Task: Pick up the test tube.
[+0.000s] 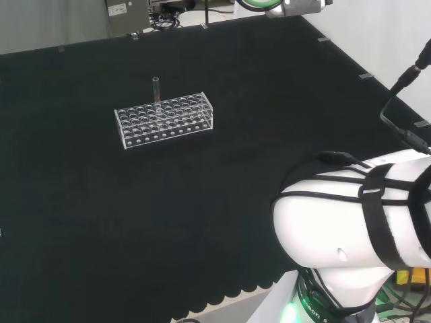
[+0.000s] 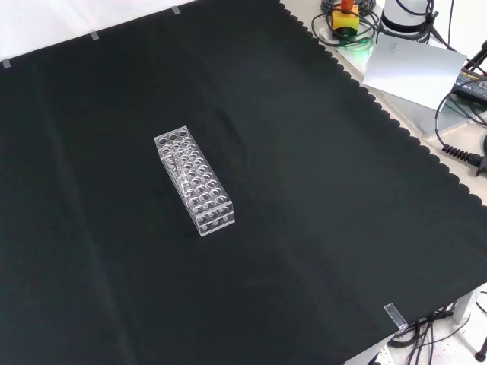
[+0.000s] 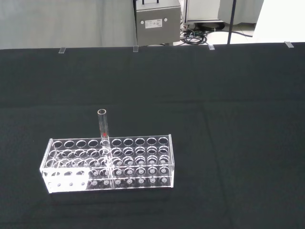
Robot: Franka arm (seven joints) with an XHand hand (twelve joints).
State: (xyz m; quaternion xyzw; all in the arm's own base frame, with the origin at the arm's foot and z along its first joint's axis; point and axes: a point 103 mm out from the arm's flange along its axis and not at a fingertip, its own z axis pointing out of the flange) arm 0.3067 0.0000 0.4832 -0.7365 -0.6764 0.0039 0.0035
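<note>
A clear test tube (image 1: 156, 89) with a small red mark stands upright in a clear plastic rack (image 1: 165, 119) with many round holes. In the head view the rack sits on the black cloth left of centre, the tube in its far row. In the front view the rack (image 2: 195, 180) lies at an angle near the middle, and the tube (image 2: 174, 161) is faint inside it. The wrist view looks at the rack (image 3: 110, 163) from some distance, with the tube (image 3: 103, 126) rising from its back row.
The arm's white links (image 1: 357, 222) stand at the head view's lower right. Cables, a red and yellow button box (image 2: 346, 17) and a grey sheet (image 2: 415, 65) lie off the cloth's scalloped edge in the front view. A grey box (image 3: 157, 21) stands behind the bench.
</note>
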